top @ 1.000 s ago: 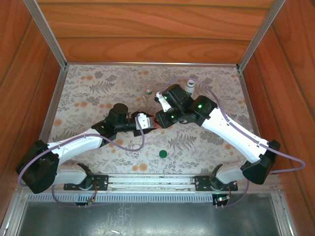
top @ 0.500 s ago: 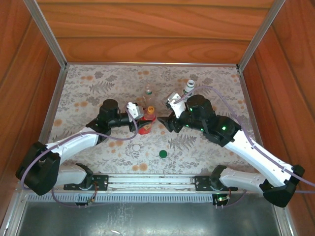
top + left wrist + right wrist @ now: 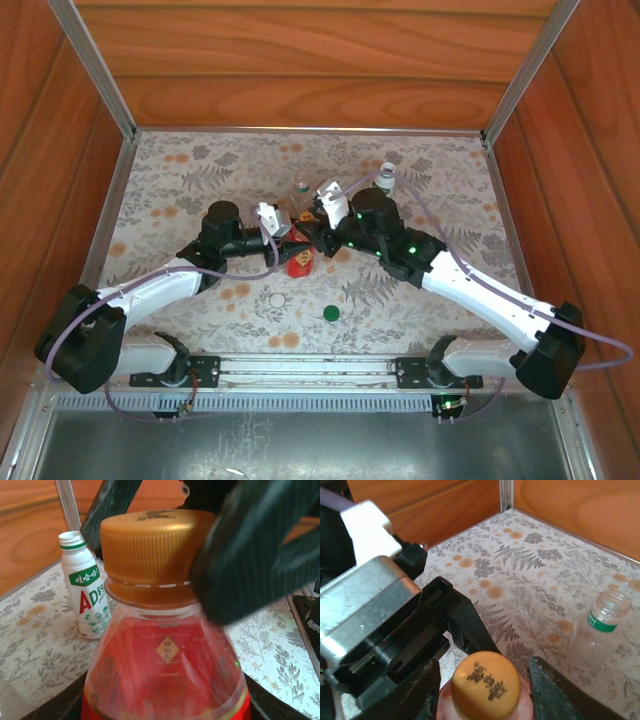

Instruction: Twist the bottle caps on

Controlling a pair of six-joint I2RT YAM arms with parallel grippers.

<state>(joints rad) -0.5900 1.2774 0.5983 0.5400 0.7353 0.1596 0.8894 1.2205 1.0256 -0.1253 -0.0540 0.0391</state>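
The red bottle (image 3: 300, 264) is held upright above mid-table, and its body fills the left wrist view (image 3: 167, 670). My left gripper (image 3: 288, 246) is shut on its lower body. An orange cap (image 3: 485, 684) sits on its neck (image 3: 147, 550). My right gripper (image 3: 484, 680) comes down from above, its fingers (image 3: 422, 692) close on either side of the cap, not yet shut on it. The clear bottle (image 3: 597, 632), uncapped with a green neck ring, stands just behind (image 3: 300, 187). The white bottle (image 3: 86, 587) with green-black label stands farther right (image 3: 385, 178).
A green cap (image 3: 331, 313) and a white cap (image 3: 277, 299) lie loose on the floral mat (image 3: 180, 180) in front of the red bottle. Wooden walls and metal rails close in the back and both sides.
Half a second ago my right gripper stood off to the right of the red bottle, its cap bare. It has swung back left and is closing over the cap. The left gripper kept its hold.
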